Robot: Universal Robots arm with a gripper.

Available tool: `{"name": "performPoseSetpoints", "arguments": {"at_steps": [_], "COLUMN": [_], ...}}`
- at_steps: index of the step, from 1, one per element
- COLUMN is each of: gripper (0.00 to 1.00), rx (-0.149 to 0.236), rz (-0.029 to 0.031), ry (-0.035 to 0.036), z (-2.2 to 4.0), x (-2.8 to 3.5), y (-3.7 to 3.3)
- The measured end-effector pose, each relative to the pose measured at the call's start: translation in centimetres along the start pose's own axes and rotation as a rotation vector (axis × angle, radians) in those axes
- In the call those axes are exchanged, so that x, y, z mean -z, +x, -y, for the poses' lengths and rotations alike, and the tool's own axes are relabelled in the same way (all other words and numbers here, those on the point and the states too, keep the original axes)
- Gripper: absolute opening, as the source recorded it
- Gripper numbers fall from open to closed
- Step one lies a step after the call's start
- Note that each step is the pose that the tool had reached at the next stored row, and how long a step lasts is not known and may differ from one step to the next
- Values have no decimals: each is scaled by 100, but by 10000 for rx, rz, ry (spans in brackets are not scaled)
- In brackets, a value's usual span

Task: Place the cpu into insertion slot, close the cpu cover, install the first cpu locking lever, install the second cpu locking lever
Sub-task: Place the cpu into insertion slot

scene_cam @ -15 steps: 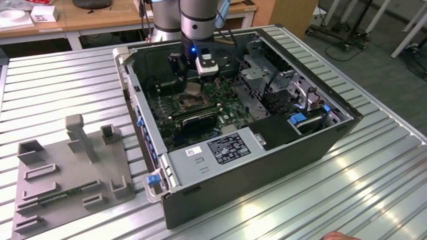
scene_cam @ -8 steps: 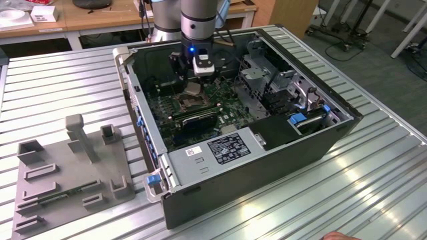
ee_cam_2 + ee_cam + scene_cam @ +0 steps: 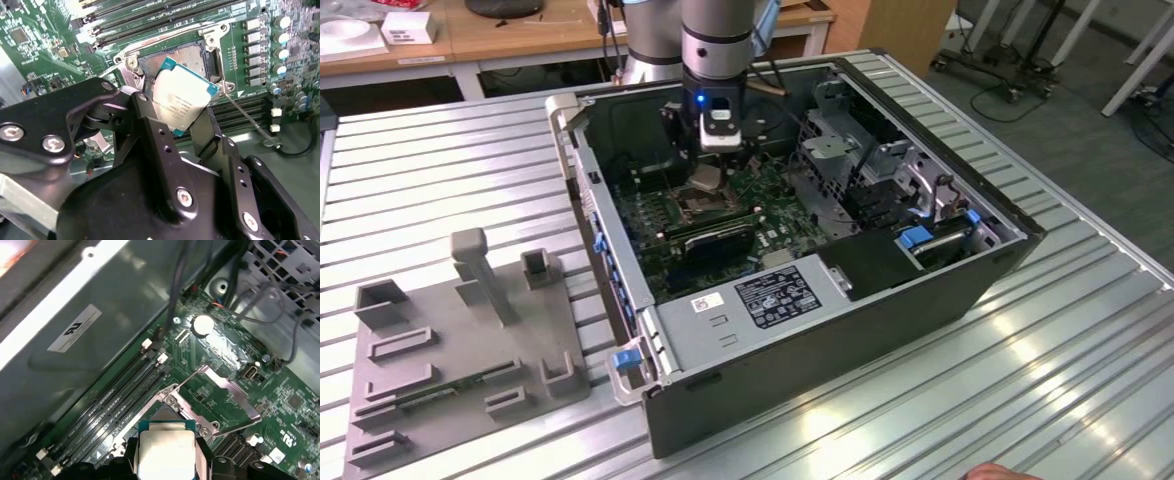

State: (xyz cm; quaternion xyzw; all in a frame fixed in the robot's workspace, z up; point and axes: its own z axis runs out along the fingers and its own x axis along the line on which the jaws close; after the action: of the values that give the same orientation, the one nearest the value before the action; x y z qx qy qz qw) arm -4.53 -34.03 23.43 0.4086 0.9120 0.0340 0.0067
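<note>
- Gripping the cpu (image 3: 182,100) by two opposite edges, with the pincer (image 3: 176,122) closed to chip width and nothing else in it.
- Hanging tilted, silvery lid up, just above the insertion slot (image 3: 187,55); not yet seated.
- Judged light, flat and stiff, but fragile: contact face underneath, and fine socket contacts below that would suffer from a skewed or dropped landing.
- Best taken by the thin bare edges, as here, and never by the underside; smooth lid probably slippery, so little purchase to spare.
- Faint print across the lid, plus a teal border around it; not legible.
- Cpu cover (image 3: 227,390) swung up and open beside the socket.
- Thin wire locking lever (image 3: 247,117) standing free, angled away from the socket.
- Long black memory slots (image 3: 165,17) flanking the socket on the green motherboard (image 3: 200,350), with small white lettering too fine to make out.
- White sticker (image 3: 75,329) with a dark mark on the grey inner wall; unreadable.
- Open computer case (image 3: 854,330) lying on the slatted metal counter (image 3: 440,150), with a black-and-white label (image 3: 774,295) on its near box.
- Grey fixture tray (image 3: 454,340) at the exterior view's left, well apart.
</note>
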Motion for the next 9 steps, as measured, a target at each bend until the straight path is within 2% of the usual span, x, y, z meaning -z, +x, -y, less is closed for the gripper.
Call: {"name": "performPoseSetpoints", "arguments": {"at_steps": [9], "gripper": [54], "rx": [-1002], "rz": [68], "ry": [-16], "z": [0], "x": [-4], "y": [0]}}
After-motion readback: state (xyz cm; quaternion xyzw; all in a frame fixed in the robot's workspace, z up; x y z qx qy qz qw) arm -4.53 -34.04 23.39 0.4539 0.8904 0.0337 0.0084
